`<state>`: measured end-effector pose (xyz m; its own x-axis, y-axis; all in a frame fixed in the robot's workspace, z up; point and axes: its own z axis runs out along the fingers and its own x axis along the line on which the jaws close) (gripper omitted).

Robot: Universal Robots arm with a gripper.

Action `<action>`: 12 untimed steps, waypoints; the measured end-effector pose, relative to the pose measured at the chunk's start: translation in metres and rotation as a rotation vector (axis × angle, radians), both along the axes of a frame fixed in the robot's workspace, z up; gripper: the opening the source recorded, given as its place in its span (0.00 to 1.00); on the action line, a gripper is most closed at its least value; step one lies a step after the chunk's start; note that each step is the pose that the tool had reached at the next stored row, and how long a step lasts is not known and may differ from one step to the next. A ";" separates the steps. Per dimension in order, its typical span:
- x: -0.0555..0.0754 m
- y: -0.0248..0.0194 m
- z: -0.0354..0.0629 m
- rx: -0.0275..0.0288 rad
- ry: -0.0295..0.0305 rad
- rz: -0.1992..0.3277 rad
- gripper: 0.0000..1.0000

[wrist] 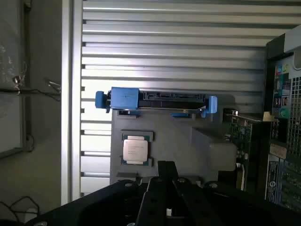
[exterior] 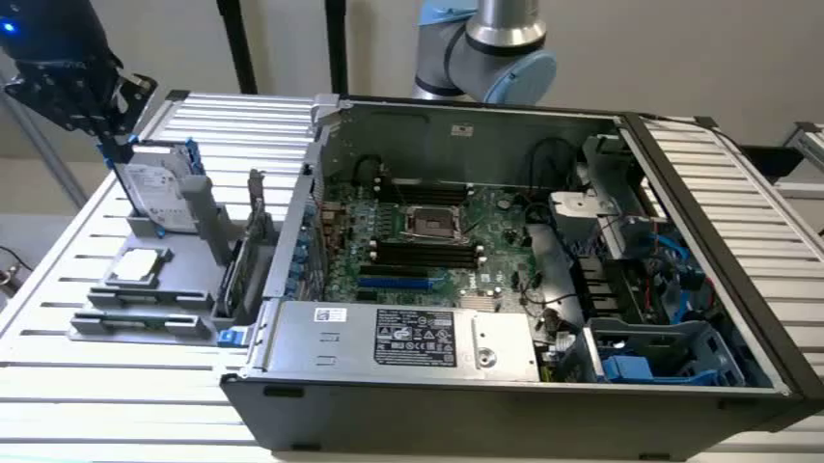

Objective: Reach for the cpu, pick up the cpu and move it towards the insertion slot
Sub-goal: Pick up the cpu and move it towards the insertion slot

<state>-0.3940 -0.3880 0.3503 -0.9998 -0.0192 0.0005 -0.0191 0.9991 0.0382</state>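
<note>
The cpu [exterior: 139,265] is a small silvery square chip lying flat in a recess of the grey fixture [exterior: 168,299], at the exterior view's left, outside the computer case. In the wrist view the cpu [wrist: 135,149] lies on that fixture [wrist: 178,136], a little to one side of the dark gripper [wrist: 167,179]. My gripper [exterior: 96,116] hangs high at the exterior view's far left, above the upright hard drive and well above the chip, touching nothing. The insertion slot [exterior: 431,224], a metal-framed socket with a dark centre, sits in the green motherboard [exterior: 496,217] inside the open case.
An upright silver hard drive [exterior: 161,198] with blue rails [wrist: 123,99] stands on the fixture just behind the chip. Upright cards [exterior: 251,246] stand between the fixture and the case wall [exterior: 293,231]. Everything rests on a slatted metal table [exterior: 77,241]. Black memory slots [exterior: 419,253] lie beside the socket.
</note>
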 end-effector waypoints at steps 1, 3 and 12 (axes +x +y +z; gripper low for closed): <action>0.000 0.0000 0.0000 0.0000 0.0000 0.000 0.11; 0.000 0.0000 0.0000 0.0000 -0.0001 0.000 0.11; 0.000 0.0000 0.0001 -0.0001 0.0002 0.000 0.11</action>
<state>-0.3945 -0.3880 0.3504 -0.9998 -0.0192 0.0007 -0.0191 0.9991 0.0381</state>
